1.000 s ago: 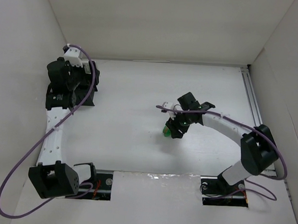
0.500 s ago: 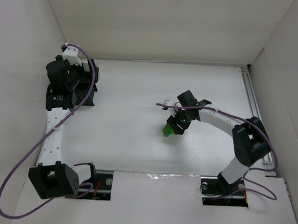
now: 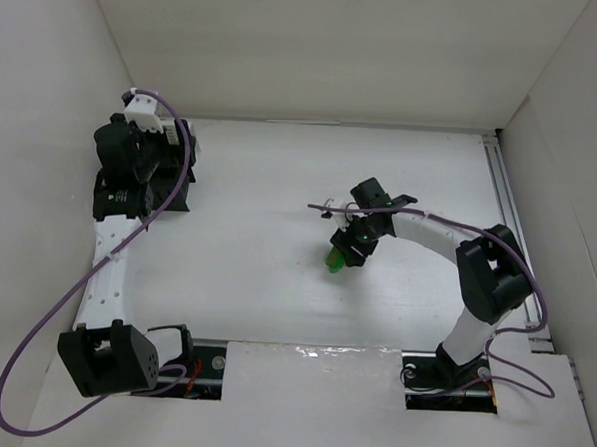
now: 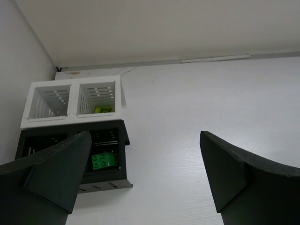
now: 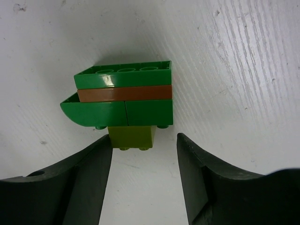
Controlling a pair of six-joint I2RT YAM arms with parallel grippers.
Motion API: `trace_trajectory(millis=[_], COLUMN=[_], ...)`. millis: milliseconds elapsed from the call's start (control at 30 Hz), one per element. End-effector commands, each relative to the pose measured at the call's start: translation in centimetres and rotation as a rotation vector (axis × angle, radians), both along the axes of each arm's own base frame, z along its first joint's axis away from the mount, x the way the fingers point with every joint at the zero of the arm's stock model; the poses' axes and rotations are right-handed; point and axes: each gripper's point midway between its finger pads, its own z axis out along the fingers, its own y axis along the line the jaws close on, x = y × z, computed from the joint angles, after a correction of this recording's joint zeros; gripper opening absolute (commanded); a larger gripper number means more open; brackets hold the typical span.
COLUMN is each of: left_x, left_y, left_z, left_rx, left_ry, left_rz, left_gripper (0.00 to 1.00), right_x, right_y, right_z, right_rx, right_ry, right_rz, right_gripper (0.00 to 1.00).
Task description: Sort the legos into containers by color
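Right tool [image 5: 143, 143] astride lego stack [image 5: 124, 101] at table [image 3: 255, 281] centre, walls [image 3: 317, 54] well apart.

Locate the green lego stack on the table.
In the top view the green lego stack sits on the table right of centre, at the tips of the open right gripper.

Lego stack [image 5: 124, 101]: green, one brown band across, olive brick at 6 o'clock. Rack [image 4: 70, 118]: slatted, white at 12 o'clock, black at 6 o'clock, containing green brick [image 4: 104, 160].
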Motion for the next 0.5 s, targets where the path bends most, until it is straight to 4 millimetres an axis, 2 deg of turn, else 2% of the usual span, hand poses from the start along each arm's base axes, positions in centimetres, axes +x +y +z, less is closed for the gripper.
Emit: trace_trajectory(millis=[0,133,300,367,467], left_x=[0.52,0.79,1.40,1.40,1.47], left_y=[0.02,0.10,-0.03,-0.03,-0.02], left_z=[0.51,0.38,0.22,0.22,0.43], left_rx=[0.010,0.019,0.007,0.007,0.009], left_ry=[-0.033,-0.035,-0.025,-0.025,-0.034], left_rz=[0.000,-0.001,-0.010,-0.010,-0.010], left_gripper=[1.00,1.00,1.00,1.00,1.00], right_x=[-0.15,-1.02,-0.84,-0.44,-0.43], right_y=[1.51,1.59,1.71,2.01,2.23], right_z=[1.01,0.79,0.49,0.81,0.32], right_rx=[0.042,0.043,0.044,0.055,0.041], right_ry=[0.010,0.024,0.022,0.011,0.017], right_rz=[0.042,0.056,0.056,0.048,0.054], right_gripper=[0.62,0.62,0.58,0.53,0.40])
